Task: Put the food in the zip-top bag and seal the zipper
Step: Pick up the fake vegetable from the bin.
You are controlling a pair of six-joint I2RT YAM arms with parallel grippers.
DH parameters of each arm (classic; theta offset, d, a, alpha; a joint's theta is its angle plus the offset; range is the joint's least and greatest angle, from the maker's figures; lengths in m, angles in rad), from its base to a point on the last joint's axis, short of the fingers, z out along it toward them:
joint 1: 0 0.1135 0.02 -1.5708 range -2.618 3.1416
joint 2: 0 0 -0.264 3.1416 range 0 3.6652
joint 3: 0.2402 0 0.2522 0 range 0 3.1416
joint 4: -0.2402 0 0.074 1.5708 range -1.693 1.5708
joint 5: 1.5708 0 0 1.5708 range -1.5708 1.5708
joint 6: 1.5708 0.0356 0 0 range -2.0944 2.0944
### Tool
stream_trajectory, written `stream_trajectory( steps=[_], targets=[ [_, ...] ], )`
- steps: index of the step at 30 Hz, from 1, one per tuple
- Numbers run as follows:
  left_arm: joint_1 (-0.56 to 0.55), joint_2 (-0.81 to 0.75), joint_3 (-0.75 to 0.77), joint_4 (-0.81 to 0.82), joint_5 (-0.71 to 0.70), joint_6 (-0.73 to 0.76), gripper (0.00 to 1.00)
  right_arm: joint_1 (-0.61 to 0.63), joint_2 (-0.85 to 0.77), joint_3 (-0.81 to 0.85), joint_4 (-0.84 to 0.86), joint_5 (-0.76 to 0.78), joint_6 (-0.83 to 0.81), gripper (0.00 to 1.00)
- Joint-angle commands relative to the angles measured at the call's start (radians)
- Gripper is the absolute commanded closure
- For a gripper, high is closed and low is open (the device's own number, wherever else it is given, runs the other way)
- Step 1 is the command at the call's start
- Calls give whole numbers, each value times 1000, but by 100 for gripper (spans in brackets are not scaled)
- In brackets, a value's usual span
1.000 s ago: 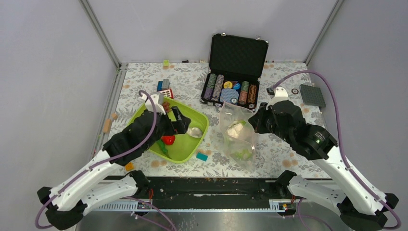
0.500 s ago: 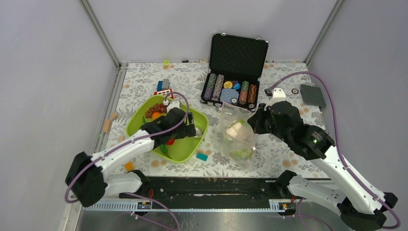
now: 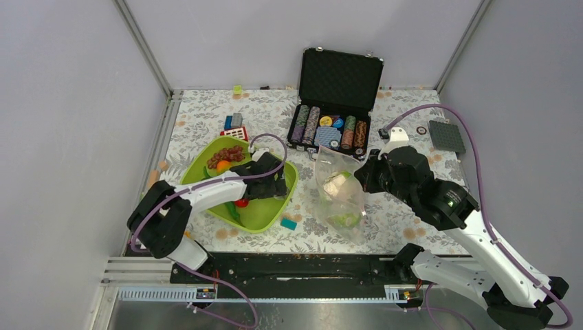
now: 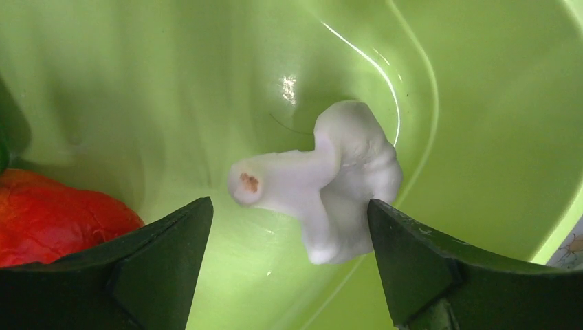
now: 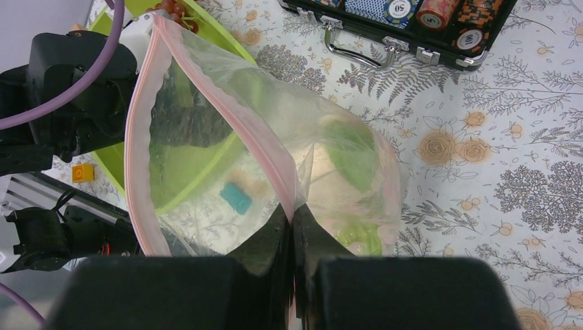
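- Zip-top bag [image 3: 338, 199] is standing on the tabletop [image 3: 206, 117], between the lime-green tray [image 3: 265, 216] and the right arm, with its mouth gaping open.
- Along that mouth the zipper [image 5: 141, 124] is lying unsealed, its two pink strips spreading well apart.
- At the rim, the right tool [image 5: 294, 218] is pinching the bag at the zipper, fingers pressed together on the plastic.
- Inside the bag, the pale green cabbage [image 3: 344, 220] and a white piece [image 3: 337, 184] are resting.
- Inside the tray, the left tool [image 4: 287, 213] is hanging spread wide, one finger on each side of the white cauliflower [image 4: 344, 172]; whether either finger is touching it cannot be told.
- At the left edge of the left wrist view, the red tomato [image 4: 55, 213] is lying on the tray floor, just beside one finger.
- At the tray's far end, the grapes [image 3: 227, 152] and the orange fruit [image 3: 223, 165] are lying together.
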Motion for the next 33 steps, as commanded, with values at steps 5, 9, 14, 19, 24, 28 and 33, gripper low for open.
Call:
stream_trajectory(
  steps=[5, 9, 14, 19, 24, 28, 33],
  targets=[
    [11, 72, 37, 36, -5, -18, 34, 1, -8, -2, 19, -7, -14, 100],
    [21, 94, 36, 48, 13, -19, 51, 1, -5, -4, 19, -3, -16, 100],
    [29, 75, 45, 45, 3, -4, 86, 0, -4, -3, 19, -4, -17, 100],
    [33, 7, 71, 12, -35, 23, 100, 0, -6, -4, 20, -6, -14, 100],
    [34, -145, 103, -65, -95, 44, 100, 0, -6, -4, 20, -6, -16, 100],
    [33, -339, 128, -72, -59, 90, 100, 0, -7, -4, 21, -13, -16, 100],
    [28, -537, 163, 48, 147, 157, 100, 0, -11, -10, 32, -24, -15, 100]
  ],
)
